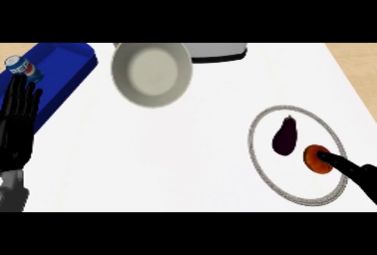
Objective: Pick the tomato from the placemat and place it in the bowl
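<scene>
Right hand (353, 172) – fingers straight, tip touched tomato (313, 162) on placemat (259, 164), nothing held; left hand (16, 127) rested open; can (23, 67) label unreadable.

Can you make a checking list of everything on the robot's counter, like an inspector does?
Surface: white counter, bare in the middle.
Job's things: tomato lies on the round placemat; the bowl stands far off at the top with nothing in it.
Clutter: eggplant beside the tomato on the placemat; soda can on a blue tray; grey appliance behind the bowl.
Grippers: right robot hand touches the tomato with a straight finger; left robot hand rests open at the left edge.
Cables: nothing seen.
Surroundings: tan surface beyond the counter's edge.
</scene>
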Controlling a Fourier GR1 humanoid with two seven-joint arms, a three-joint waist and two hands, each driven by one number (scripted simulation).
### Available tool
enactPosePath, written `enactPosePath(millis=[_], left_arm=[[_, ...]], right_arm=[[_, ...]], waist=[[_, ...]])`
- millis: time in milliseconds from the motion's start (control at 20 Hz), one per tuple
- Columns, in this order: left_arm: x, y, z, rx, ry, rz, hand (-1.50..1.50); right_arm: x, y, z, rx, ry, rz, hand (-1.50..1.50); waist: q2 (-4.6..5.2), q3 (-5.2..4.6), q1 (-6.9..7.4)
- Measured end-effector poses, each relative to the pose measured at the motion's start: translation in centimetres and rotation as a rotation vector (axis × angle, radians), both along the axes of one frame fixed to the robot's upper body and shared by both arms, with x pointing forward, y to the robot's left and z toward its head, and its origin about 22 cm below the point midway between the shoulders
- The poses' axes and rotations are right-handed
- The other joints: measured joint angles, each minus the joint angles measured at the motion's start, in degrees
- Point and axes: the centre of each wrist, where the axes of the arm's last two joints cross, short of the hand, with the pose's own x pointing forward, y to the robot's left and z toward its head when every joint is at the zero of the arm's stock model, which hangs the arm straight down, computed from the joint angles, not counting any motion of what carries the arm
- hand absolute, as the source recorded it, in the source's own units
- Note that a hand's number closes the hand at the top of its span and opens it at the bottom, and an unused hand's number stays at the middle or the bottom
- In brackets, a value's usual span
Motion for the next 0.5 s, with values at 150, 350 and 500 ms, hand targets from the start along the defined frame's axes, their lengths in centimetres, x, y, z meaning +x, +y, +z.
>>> enactPosePath(millis=[150,350,500], left_arm=[[0.1,1.0,0.6,0.007,-0.005,0.010,0.00],[0.3,1.2,0.9,0.004,-0.004,0.011,0.00],[0.4,1.6,1.1,0.006,-0.009,0.001,0.00]], right_arm=[[-0.7,-3.7,0.5,-0.101,-0.086,-0.110,-1.50],[-2.1,-8.8,1.8,-0.255,-0.154,-0.260,-1.50],[-3.0,-11.7,3.2,-0.425,-0.185,-0.333,-1.50]], waist=[[0.19,-0.10,-0.16],[0.35,-0.26,-0.22],[0.49,-0.37,0.45]])
